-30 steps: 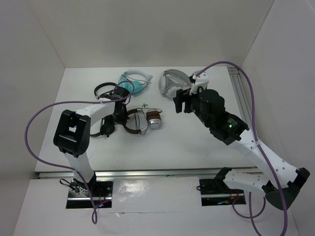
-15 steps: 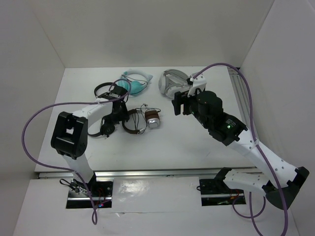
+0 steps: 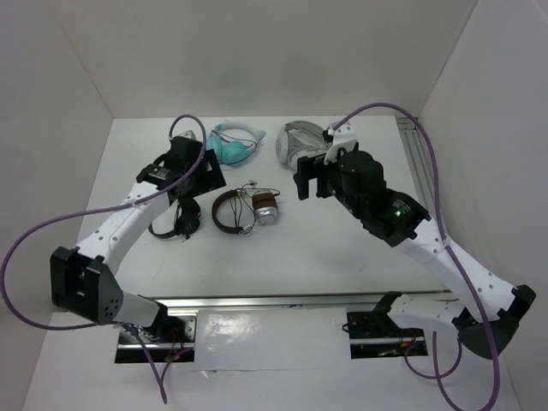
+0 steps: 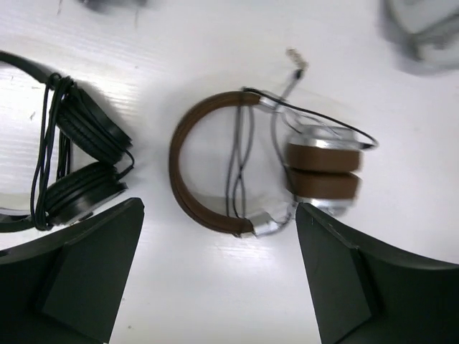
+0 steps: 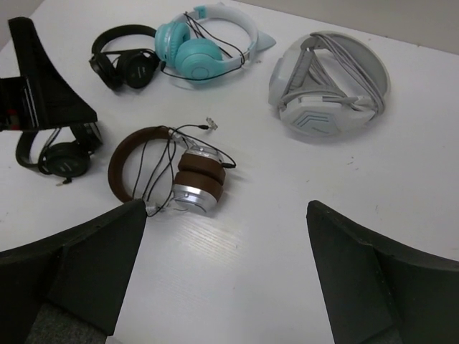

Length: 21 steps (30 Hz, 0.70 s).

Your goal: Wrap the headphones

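The headphones (image 3: pixel 229 211) lie flat mid-table: brown headband (image 4: pixel 179 161), brown pads (image 4: pixel 323 168) folded together over silver cups (image 5: pixel 188 198). Their thin black cable (image 4: pixel 240 154) runs in loose loops across the band, and the plug (image 4: pixel 295 57) rests on the table beyond it. My left gripper (image 3: pixel 204 174) hovers above and just left of the headphones, open, with nothing between its fingers (image 4: pixel 93 265). My right gripper (image 3: pixel 306 179) hangs open in the air to their right, also empty (image 5: pixel 226 208).
One black pair of headphones (image 3: pixel 181 219) lies just left of the brown pair, and another (image 5: pixel 125 64) lies further back. A teal pair (image 3: pixel 233 145) and a silver-grey pair (image 3: pixel 300 141) lie at the back. White walls enclose the table on three sides.
My left gripper opened, let go at the headband and rose. My right gripper opened wider.
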### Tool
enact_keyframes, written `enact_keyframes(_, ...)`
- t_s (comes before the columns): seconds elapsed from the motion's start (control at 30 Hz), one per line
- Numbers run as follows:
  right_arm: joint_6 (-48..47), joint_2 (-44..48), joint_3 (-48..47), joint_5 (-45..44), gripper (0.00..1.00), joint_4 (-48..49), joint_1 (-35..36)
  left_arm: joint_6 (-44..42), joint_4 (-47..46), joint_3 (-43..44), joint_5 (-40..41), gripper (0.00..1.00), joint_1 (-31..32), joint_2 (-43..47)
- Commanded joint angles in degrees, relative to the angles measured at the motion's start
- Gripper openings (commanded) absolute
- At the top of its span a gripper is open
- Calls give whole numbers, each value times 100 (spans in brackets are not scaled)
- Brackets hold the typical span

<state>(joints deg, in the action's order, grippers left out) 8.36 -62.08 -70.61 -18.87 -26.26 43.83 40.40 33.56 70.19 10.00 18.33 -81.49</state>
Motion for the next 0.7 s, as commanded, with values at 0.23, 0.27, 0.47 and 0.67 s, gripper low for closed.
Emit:
enact_keyframes(0.23, 799, 670, -1692, -66, 100, -1969, 644, -331, 1450, 443, 784, 100, 1225, 2653)
enact_keyframes(0.27, 799, 898, -1693, 49, 100, -2075, 644, -262, 1582, 356, 784, 100, 1226, 3274)
enact_keyframes(0.47, 799, 1602, -2105, 551, 100, -2717, 390, -384, 2671, 486, 731, 100, 1279, 4799)
enact_keyframes(0.67, 536, 2051, -2423, 394, 100, -3473, -199, -446, 3481, 891, 793, 100, 1279, 5476)
